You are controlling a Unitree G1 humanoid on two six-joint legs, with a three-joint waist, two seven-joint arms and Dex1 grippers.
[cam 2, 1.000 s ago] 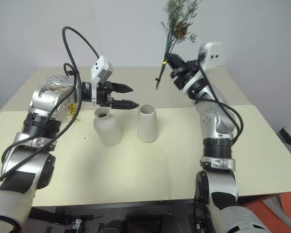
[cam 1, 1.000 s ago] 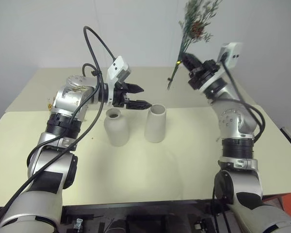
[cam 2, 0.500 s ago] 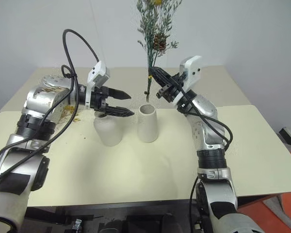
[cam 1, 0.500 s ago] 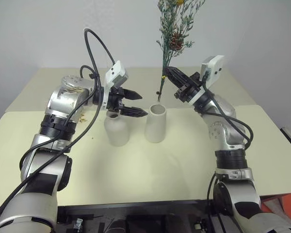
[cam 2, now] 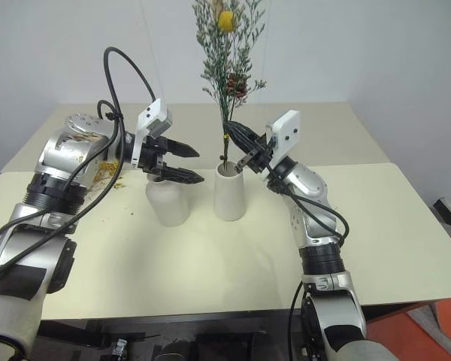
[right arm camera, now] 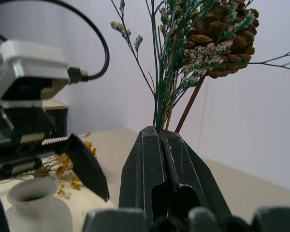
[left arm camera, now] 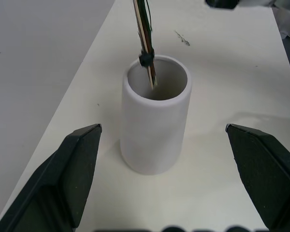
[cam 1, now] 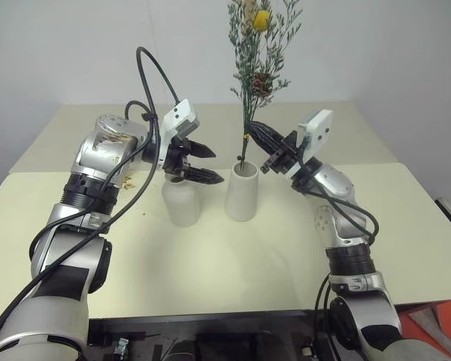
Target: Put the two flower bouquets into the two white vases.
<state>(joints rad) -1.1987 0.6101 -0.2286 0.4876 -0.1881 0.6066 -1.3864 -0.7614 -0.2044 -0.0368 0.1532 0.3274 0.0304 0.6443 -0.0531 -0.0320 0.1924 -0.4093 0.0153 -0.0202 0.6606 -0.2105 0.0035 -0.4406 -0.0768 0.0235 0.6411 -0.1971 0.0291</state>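
A grey-green bouquet [cam 1: 257,53] with a yellow bloom and a pine cone stands nearly upright, and my right gripper [cam 1: 250,128] is shut on its stems. The stem ends [left arm camera: 150,72] dip into the mouth of the white cylinder vase [cam 1: 241,192]. The rounded bottle vase [cam 1: 181,203] stands just left of it. Above the bottle vase my left gripper [cam 1: 219,167] is open and empty, aimed at the cylinder vase. The yellow-orange bouquet [cam 2: 107,170] lies on the table behind my left arm, mostly hidden.
Both vases stand near the middle of a cream table [cam 1: 233,263]. A few yellow crumbs [cam 1: 143,213] lie left of the bottle vase. A second tabletop [cam 1: 68,128] adjoins at the back, against a pale wall.
My right gripper came down and to the left with the grey-green bouquet, tipping it upright, and the stem ends now sit in the cylinder vase's mouth. The left gripper has hardly moved.
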